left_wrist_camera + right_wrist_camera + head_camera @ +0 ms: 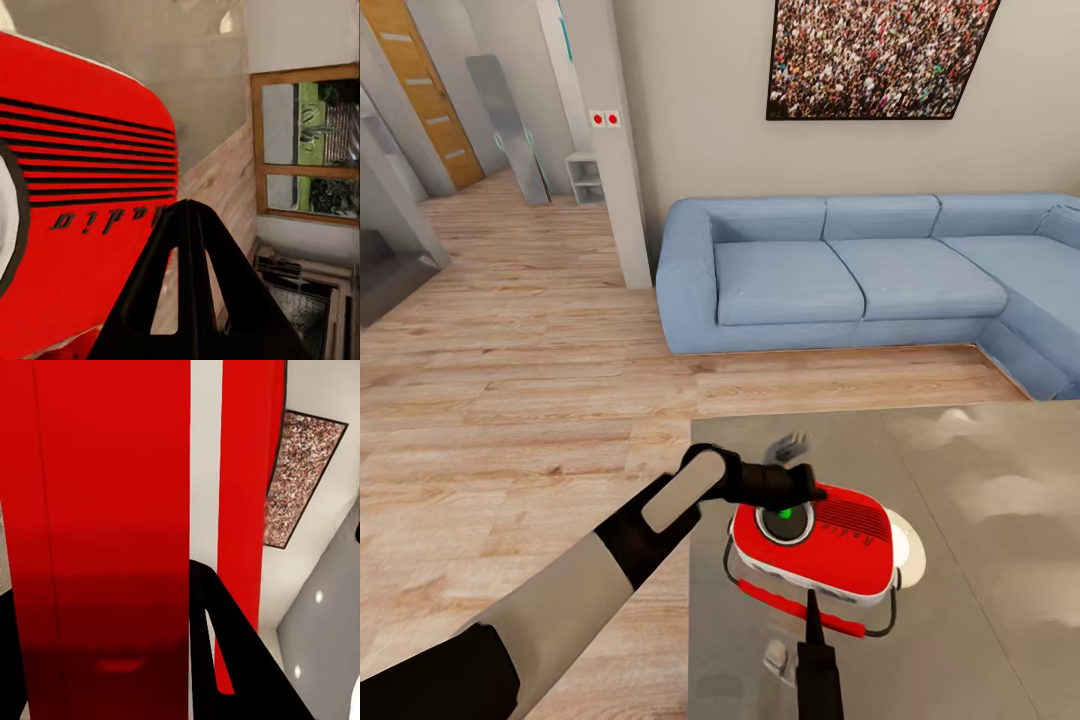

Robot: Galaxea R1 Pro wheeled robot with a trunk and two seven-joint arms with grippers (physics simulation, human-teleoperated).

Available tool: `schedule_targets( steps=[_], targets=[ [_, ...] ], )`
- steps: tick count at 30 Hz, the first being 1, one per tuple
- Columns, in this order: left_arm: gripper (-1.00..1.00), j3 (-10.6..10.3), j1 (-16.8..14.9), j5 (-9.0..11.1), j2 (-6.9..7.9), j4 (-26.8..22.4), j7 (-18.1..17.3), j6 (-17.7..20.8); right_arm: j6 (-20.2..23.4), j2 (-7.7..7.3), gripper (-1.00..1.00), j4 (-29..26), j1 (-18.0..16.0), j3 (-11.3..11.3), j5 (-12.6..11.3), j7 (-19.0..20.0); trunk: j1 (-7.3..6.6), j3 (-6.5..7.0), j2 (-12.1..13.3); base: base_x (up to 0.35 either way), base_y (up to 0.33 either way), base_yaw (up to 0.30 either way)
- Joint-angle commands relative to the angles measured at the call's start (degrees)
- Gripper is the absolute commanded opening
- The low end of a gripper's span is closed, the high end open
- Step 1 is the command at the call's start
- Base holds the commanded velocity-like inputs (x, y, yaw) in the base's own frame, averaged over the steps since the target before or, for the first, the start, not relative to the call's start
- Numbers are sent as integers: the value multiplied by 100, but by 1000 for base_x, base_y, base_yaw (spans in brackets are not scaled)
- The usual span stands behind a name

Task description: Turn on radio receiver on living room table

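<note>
A small red radio [830, 545] is lying on its back near the back left corner of the glossy grey table [1000, 600], dial facing up. The left gripper [810, 492] is being held over the radio's top face, just beside the dial [784, 522]; its fingers appear drawn together, empty. The right gripper [812, 625] is being pressed against the radio's near edge; its opening cannot be told. The radio is judged light, rigid and slippery, best steadied by its sides.

The radio receiver's [105, 510] red casing and white trim stripe loom against a dark gripper finger [240, 660], with the framed crowd picture [300, 480] hanging on the wall beyond.
</note>
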Motion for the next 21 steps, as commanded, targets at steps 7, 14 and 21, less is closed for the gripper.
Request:
schedule_targets(
  steps=[7, 14, 21],
  targets=[
    [-100, -8, -7, -47, 0, -388, -38, 1, 11, -4, -100, -5, -1, 0, 39, 45, 0, 0, 0, 0, 0, 0],
    [-100, 8, -8, -154, 0, -811, -93, -5, -11, -28, -100, 17, -1, -7, 31, 51, 0, 0, 0, 0, 0, 0],
    [-100, -1, -5, -154, 896, -1681, -101, -125, -41, -40, -100, -2, -3, -50, 46, 148, 0, 0, 0, 0, 0, 0]
  ],
)
